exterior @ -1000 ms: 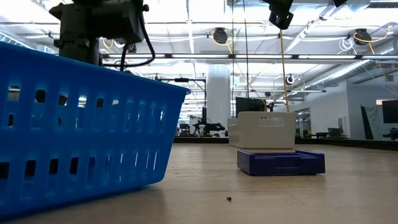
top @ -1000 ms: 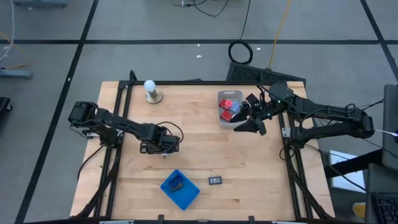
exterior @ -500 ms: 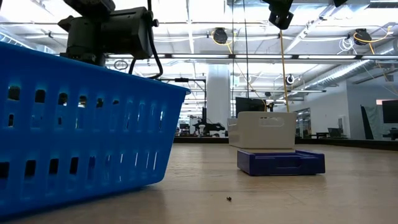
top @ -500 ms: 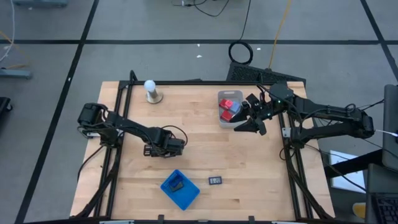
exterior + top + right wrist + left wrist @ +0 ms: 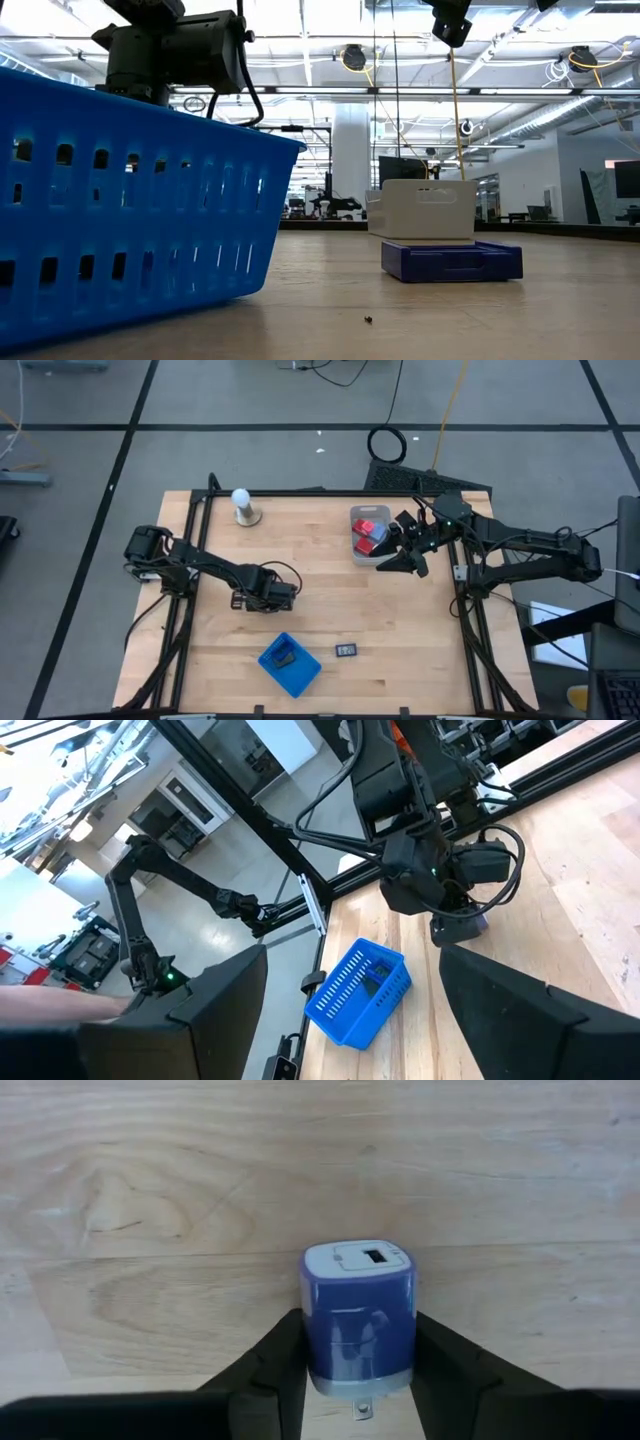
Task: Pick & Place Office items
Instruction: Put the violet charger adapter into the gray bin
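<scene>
A blue plug-in charger block [image 5: 358, 1315] with a pale end face lies on the wood table, left of the middle. My left gripper [image 5: 268, 600] points down over it, shut on it. My right gripper [image 5: 405, 560] hangs open high above the table's right side, beside a clear bin [image 5: 368, 535] that holds red blocks [image 5: 366, 528]. A flat black rectangle [image 5: 346, 650] lies near the front edge. Another dark piece [image 5: 284, 655] lies in the blue basket [image 5: 290, 665]. My left gripper pinches the charger block between its two fingers, one on each long side [image 5: 312, 1350], toward its pronged end. The fingers [image 5: 275, 1370] come from above, pointing down, and lie along the block's sides. The block rests flat on the table.
A white ball on a round stand [image 5: 243, 507] is at the far left of the table. The blue basket [image 5: 120, 200] fills the left of the low view. Black frame rails [image 5: 190, 560] run along both table sides. Bare wood lies in the middle of the table.
My left gripper has sunk toward the table and gone a little toward the near right, onto the spot where the charger block lies. My right arm has kept still.
</scene>
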Robot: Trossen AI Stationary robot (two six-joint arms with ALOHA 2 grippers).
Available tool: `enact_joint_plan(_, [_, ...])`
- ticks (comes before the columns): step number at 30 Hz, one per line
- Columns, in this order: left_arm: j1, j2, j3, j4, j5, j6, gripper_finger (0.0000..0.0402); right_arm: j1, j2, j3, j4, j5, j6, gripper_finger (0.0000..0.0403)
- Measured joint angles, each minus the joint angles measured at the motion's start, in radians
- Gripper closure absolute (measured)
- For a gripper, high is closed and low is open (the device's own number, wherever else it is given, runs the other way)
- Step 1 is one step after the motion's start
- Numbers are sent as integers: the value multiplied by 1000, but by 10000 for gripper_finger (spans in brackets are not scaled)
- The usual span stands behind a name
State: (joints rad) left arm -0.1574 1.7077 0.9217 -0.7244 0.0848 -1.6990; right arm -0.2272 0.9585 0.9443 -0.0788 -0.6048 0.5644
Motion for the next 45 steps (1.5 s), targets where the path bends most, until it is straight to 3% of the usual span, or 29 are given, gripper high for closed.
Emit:
enact_joint_plan(6, [-3, -64, 16, 24, -69, 51, 267, 0, 0, 0, 0, 0, 0, 112])
enact_joint_plan(12, [-5, -184, 70, 15, -138, 220, 267, 0, 0, 0, 9, 3, -33, 112])
enact_joint_plan(19, [7, -347, 92, 38, -124, 358, 267, 0, -13, 0, 154, 84, -134, 112])
enact_joint_plan(23, [39, -438, 92, 61, -12, 468, 267, 0, -16, 0, 212, 111, -202, 112])
enact_joint_plan(29, [141, -533, 92, 139, 161, 610, 267, 0, -15, 0, 200, 299, -270, 105])
enact_joint_plan(34, [247, -549, 92, 293, 381, 683, 267, 0, -15, 0, 210, 369, -343, 96])
enact_joint_plan(37, [305, -543, 92, 428, 508, 684, 267, -1, -14, 0, 195, 369, -374, 84])
enact_joint_plan(45, [410, -452, 94, 752, 732, 613, 267, 0, 7, 0, 106, 284, -505, 56])
